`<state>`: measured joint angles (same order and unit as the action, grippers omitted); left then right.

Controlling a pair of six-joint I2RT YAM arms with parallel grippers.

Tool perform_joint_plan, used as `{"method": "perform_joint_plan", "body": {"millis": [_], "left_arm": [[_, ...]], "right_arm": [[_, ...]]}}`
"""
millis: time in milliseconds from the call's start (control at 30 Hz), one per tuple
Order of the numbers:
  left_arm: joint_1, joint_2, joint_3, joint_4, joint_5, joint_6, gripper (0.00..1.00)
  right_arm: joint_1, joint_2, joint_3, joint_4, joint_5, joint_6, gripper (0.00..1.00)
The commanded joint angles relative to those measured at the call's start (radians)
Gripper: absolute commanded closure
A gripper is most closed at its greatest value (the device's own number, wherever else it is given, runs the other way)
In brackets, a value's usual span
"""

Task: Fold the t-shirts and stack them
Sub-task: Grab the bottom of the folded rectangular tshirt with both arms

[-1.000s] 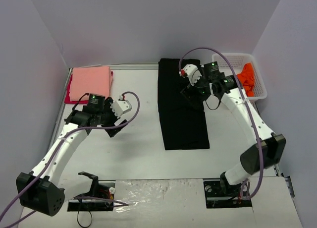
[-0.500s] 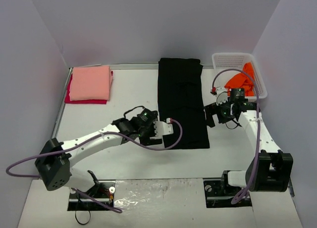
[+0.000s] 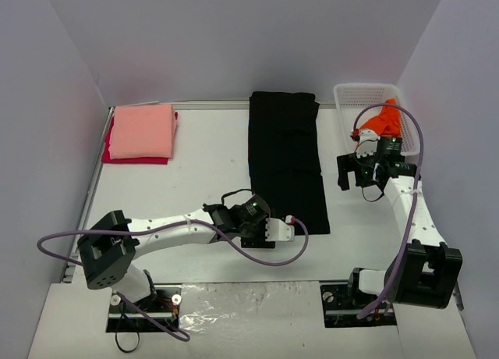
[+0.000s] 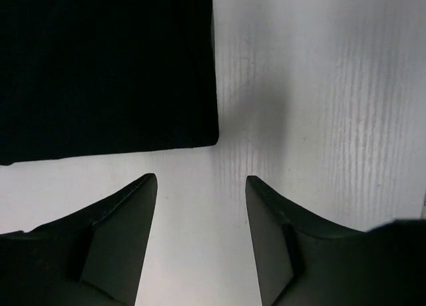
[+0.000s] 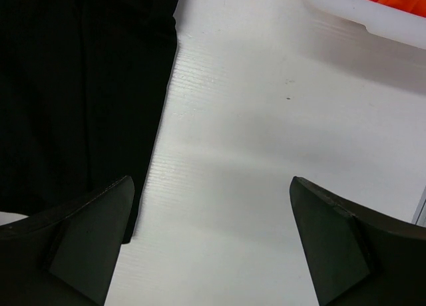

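Left gripper (image 4: 200,179) now sits lower centre at black t-shirt (image 3: 284,164) corner, fingers half-open, empty; right gripper (image 5: 210,186) wide open, empty.

A plain black t-shirt (image 3: 284,160), a plain salmon-pink t-shirt (image 3: 142,130) over a red t-shirt (image 3: 132,160), and a bright orange t-shirt (image 3: 383,121) in a white mesh basket (image 3: 365,87) stand out against the white, faintly ribbed surface (image 3: 195,172), as do the white arms (image 3: 168,228) with black joints and purple cables (image 3: 269,264).
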<state>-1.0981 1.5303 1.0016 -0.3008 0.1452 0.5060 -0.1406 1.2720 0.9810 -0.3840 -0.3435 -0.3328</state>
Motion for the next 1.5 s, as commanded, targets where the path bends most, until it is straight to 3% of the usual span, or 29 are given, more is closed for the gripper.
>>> {"method": "perform_joint_plan", "body": {"millis": [0, 400, 733, 1133, 1300, 1467], "left_arm": [[-0.026, 0.011, -0.001, 0.057, 0.042, -0.026, 0.46], [-0.048, 0.155, 0.008, 0.134, -0.016, -0.023, 0.48], [-0.046, 0.179, 0.003, 0.193, -0.084, -0.026, 0.54], [-0.046, 0.246, 0.019, 0.141, -0.091, -0.012, 0.63], [-0.04, 0.26, 0.034, 0.095, -0.098, -0.006, 0.73], [-0.023, 0.232, 0.029, 0.063, -0.085, 0.009, 0.73]], "right_arm": [[0.006, 0.015, 0.013, 0.01, 0.034, 0.015, 0.0], [0.029, 0.017, 0.005, 0.01, 0.058, 0.005, 0.0], [0.073, 0.029, -0.011, 0.01, 0.097, -0.009, 0.0], [0.099, 0.04, -0.021, 0.01, 0.123, -0.018, 0.0], [0.099, 0.04, -0.022, 0.01, 0.133, -0.022, 0.0], [0.11, 0.041, -0.024, 0.011, 0.144, -0.025, 0.0]]}}
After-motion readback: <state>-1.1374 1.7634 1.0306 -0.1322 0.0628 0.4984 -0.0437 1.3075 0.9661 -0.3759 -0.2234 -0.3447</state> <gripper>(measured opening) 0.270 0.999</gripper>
